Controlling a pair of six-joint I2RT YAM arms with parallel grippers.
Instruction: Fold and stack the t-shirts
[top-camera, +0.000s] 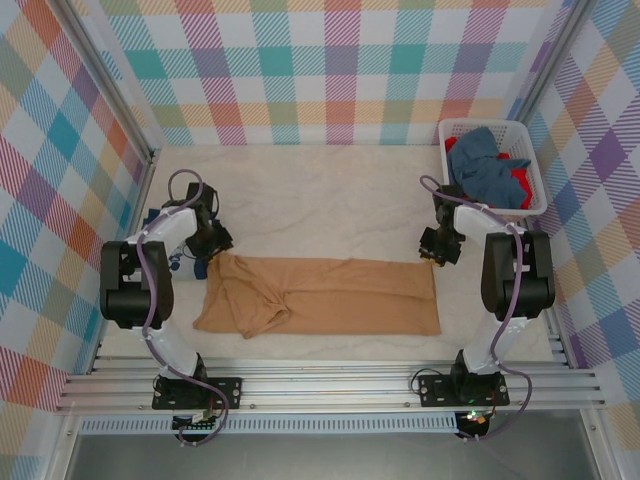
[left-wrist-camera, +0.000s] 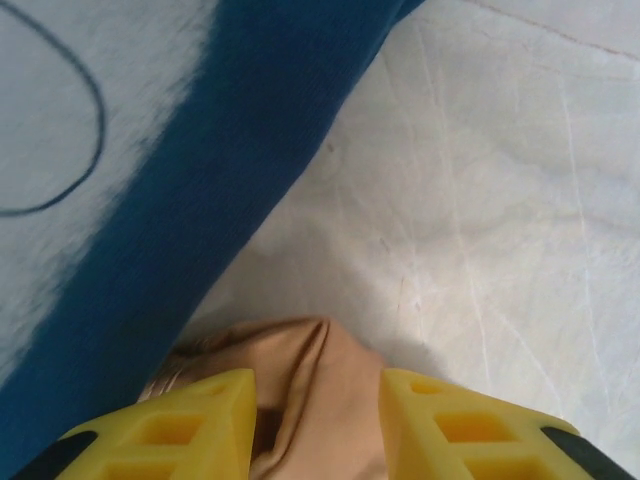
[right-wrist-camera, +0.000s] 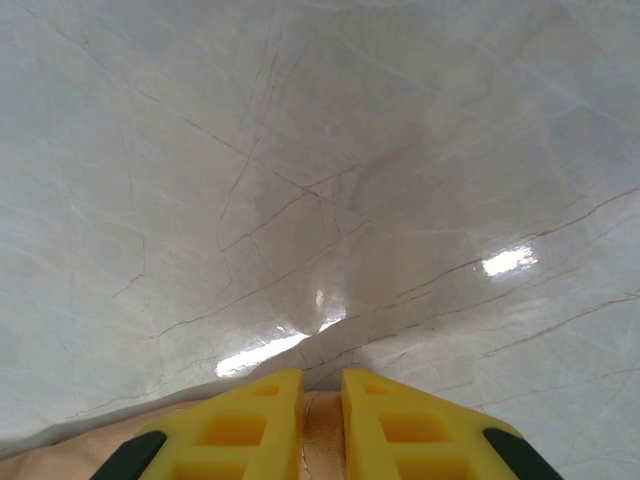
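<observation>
Step in hand: judged to be the grasp before a fold, with both arms set at the far corners of the tan t-shirt, a soft cloth garment lying as a long strip
Tan t-shirt location: flat across the near middle of the pale marble-patterned table, between the two arms, its left end rumpled
Left gripper: at the strip's far left corner; yellow fingers stand partly apart with a bunch of tan cloth between them; whether they bear on it cannot be told
Right gripper: at the far right corner; fingers pressed almost together, pinching a thin edge of tan cloth
Navy t-shirt: dark blue cloth with a pale print, lying just beyond the left gripper, close to the tan corner
White plastic lattice basket: far right corner of the table, holding a blue t-shirt and a red t-shirt, both unfolded
Progress: early by judgement; one shirt part-folded, no stack to be seen
Next move calls for: a firm hold at both corners, then an even lift and carry of the far edge toward the near edge, arms in step
Risk: an uneven left grip could drop the bunched corner or skew the fold
</observation>
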